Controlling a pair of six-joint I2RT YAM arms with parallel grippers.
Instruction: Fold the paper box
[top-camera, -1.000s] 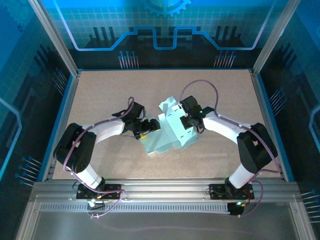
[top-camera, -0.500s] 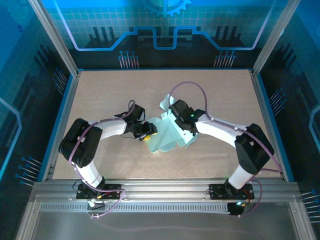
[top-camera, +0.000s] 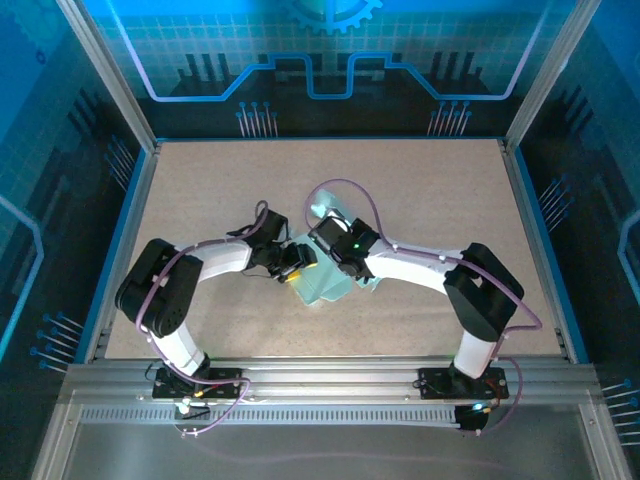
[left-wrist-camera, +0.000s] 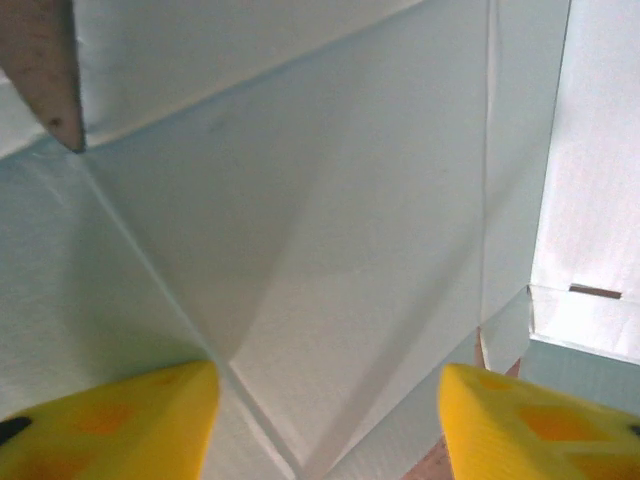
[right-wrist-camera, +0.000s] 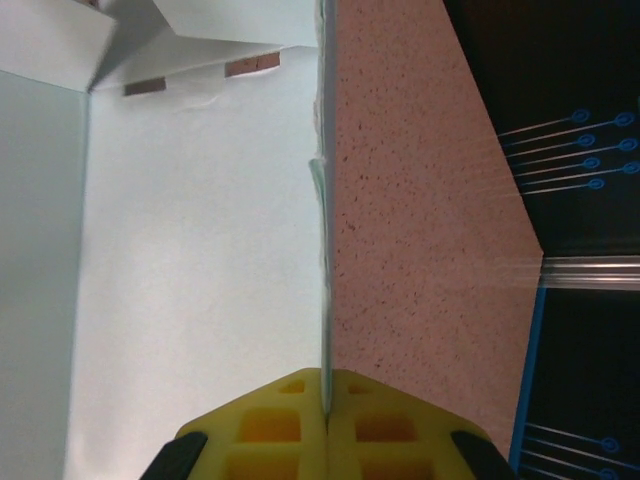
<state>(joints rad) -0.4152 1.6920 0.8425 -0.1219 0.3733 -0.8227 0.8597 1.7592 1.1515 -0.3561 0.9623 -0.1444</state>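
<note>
The paper box (top-camera: 326, 286) is a pale mint card sheet, partly folded, lying mid-table between the two arms. My right gripper (top-camera: 331, 236) is over its far part, shut on the thin edge of a raised panel (right-wrist-camera: 200, 250); that edge runs straight into the closed yellow fingers (right-wrist-camera: 327, 400). My left gripper (top-camera: 299, 263) is at the sheet's left side. Its yellow fingertips (left-wrist-camera: 110, 420) stand apart, open, with creased card (left-wrist-camera: 350, 200) right in front of them and not pinched. A flap (top-camera: 322, 211) sticks out beyond the right wrist.
The brown speckled table (top-camera: 200, 190) has a blue rim and frame posts around it. In the right wrist view the table surface (right-wrist-camera: 420, 250) lies right of the held panel. Both forearms reach in from the sides toward the middle of the table.
My right arm has swung left with the panel in its grip, folding the card over so the sheet covers less table. The left gripper stayed by the sheet's left edge, its jaws narrowing then widening.
</note>
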